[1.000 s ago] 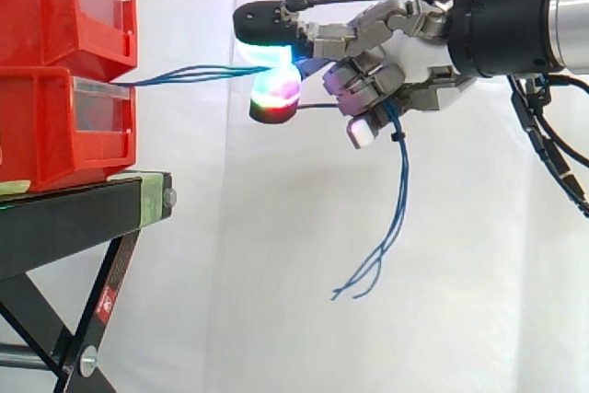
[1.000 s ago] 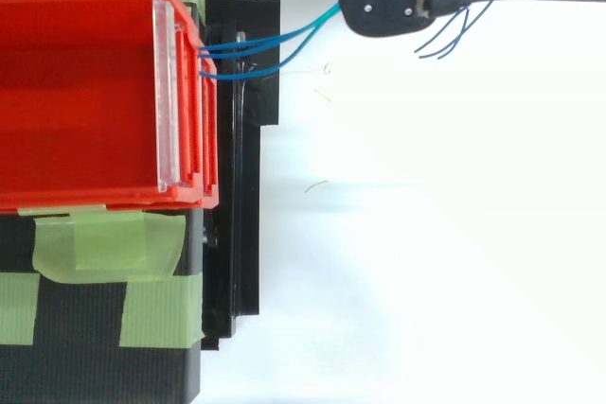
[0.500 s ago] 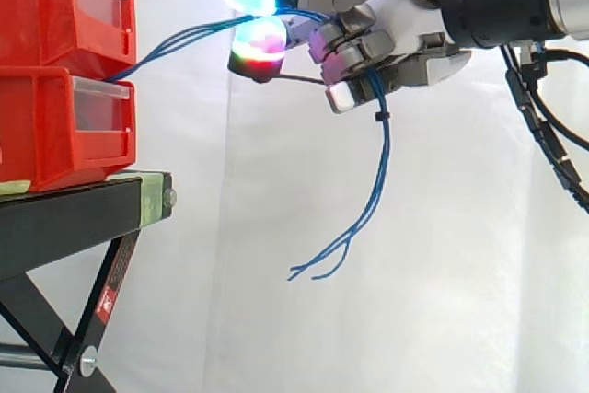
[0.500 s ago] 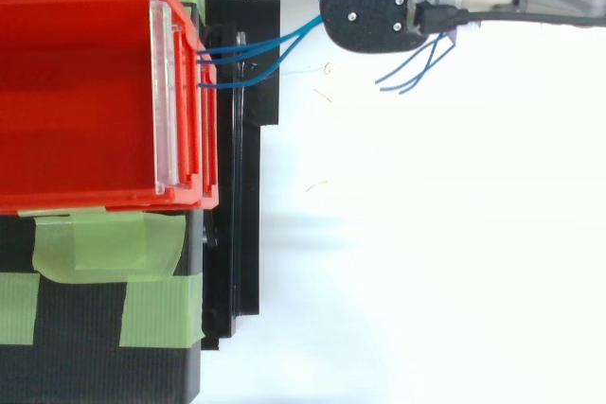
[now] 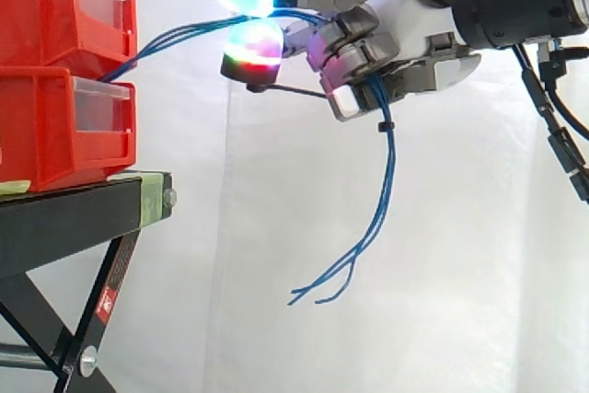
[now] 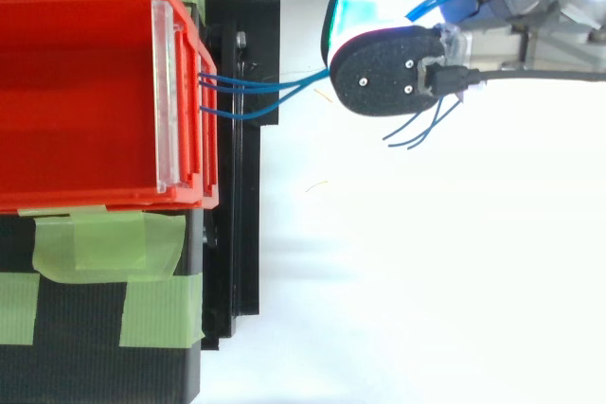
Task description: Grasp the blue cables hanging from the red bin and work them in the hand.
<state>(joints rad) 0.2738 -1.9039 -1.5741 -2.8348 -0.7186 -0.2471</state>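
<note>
While the hand point(image 5: 405, 39) hung high in the side view, level with the upper bin and to the right of the bins, its fingers were curled in tight around the blue cables point(image 5: 382, 190). Two glowing fingertips point(image 5: 253, 48), one cyan-green above and one magenta-red below, pinched the bundle where it entered the hand. The other fingers were folded over it against the palm.

The cables came out at the front of the lower red bin point(image 5: 55, 126), just under the upper red bin point(image 5: 55, 6). They rose at a slant to the right into the pinch. Past the curled fingers they dropped from the underside of the hand, gathered by a small black cable tie point(image 5: 382, 125). They hung free in front of the white curtain point(image 5: 276, 338), and their loose ends splayed out low and to the left, clear of the black stand point(image 5: 74, 218).

From above, the cables point(image 6: 275, 92) ran from the bin front across the stand's edge and under the black back of a fingertip of the hand point(image 6: 388, 73). The loose ends fanned out just below it. The upper bin's rim point(image 6: 95, 198) sat above strips of green tape point(image 6: 104, 243) on the stand.
</note>
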